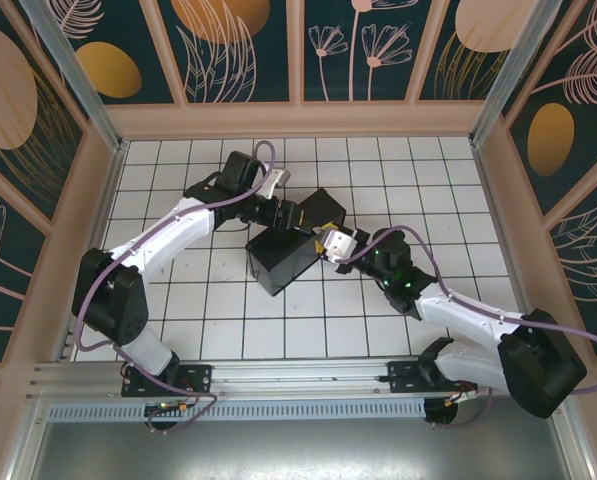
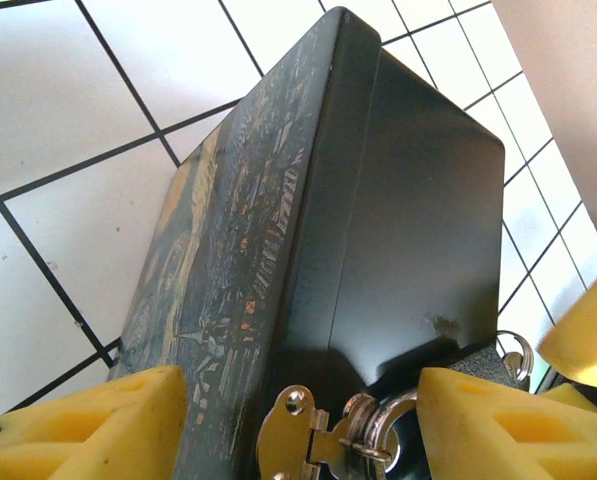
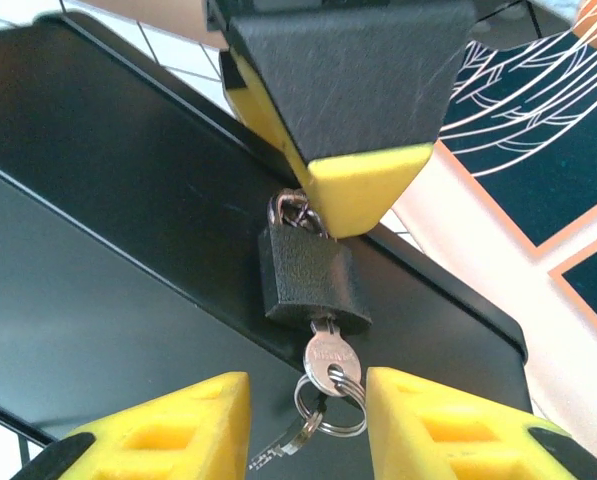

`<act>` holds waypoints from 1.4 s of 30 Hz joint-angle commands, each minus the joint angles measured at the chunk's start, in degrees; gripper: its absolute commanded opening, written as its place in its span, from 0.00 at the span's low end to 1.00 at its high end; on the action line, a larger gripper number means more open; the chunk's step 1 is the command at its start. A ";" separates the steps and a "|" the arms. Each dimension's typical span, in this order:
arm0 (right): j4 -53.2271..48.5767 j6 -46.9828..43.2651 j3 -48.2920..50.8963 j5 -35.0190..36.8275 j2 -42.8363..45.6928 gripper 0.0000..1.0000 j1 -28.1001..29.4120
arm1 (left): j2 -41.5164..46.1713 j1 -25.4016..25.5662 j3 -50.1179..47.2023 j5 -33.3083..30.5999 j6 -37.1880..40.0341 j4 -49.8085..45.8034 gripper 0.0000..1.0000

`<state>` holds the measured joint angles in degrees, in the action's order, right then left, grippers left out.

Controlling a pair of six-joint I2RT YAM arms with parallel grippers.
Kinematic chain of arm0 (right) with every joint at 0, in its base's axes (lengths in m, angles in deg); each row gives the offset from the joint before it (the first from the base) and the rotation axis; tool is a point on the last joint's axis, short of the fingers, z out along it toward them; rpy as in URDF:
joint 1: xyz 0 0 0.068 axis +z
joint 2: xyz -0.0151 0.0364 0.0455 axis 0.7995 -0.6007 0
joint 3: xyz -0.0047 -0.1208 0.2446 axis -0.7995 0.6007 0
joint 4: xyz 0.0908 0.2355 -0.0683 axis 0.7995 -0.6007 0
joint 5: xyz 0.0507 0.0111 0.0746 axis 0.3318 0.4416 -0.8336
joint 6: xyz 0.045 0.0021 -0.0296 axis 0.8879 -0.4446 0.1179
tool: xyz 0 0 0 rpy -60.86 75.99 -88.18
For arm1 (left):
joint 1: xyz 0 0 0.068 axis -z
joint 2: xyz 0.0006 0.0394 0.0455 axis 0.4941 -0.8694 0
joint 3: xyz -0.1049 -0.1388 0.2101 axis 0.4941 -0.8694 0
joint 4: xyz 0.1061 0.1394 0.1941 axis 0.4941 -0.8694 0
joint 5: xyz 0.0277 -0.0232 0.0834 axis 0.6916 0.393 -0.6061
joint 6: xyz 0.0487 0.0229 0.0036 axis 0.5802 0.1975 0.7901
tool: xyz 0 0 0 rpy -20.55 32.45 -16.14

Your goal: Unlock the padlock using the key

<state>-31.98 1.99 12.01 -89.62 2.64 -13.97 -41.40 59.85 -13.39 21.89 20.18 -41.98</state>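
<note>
White gridded table, one box on it

The table [image 1: 178,300] is a white tiled surface ruled with thin black lines, running from the light rail at the bottom of the overhead frame to the far wall. A dark box [image 1: 283,262] with a painted side sits angled across the tiles at the centre of the frame.

Dark padlock [image 3: 311,280] hangs upright, silver key [image 3: 328,362] inserted in its underside.

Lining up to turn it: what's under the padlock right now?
The key sticks out from the underside of the padlock, head showing, with a ring and a second key hanging below it. Its shaft is hidden inside the lock body.
</note>
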 commanded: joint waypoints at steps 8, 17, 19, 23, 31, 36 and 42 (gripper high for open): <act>2.85 -4.46 -1.88 3.28 -1.20 0.36 0.82 | -1.30 -0.75 1.88 1.69 1.83 -1.45 0.62; 2.26 -5.46 -3.73 3.08 -3.39 0.26 1.66 | -1.39 -0.71 1.80 2.03 2.10 -1.59 0.61; 2.56 -5.35 -3.55 3.05 -3.27 0.26 1.66 | -1.39 -0.71 1.69 2.13 2.23 -1.59 0.61; -1.05 -4.72 -5.16 2.01 -2.96 0.16 1.70 | -1.48 -0.74 1.80 2.10 2.23 -1.55 0.61; -3.34 -3.10 -5.65 3.13 -1.47 0.14 2.89 | -1.48 -0.75 1.88 2.62 2.22 -1.38 0.60; -3.25 -2.99 -5.59 3.91 -1.26 0.06 3.95 | -1.56 -0.66 1.62 2.91 2.12 -1.19 0.60; -11.81 3.42 -10.67 1.19 -2.59 0.00 4.08 | -0.83 -0.64 -0.28 4.13 1.64 0.09 0.59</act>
<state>-41.07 0.74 5.54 -87.15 0.21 -10.21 -41.88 59.26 -12.86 23.44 21.38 -42.31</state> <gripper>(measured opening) 0.054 0.589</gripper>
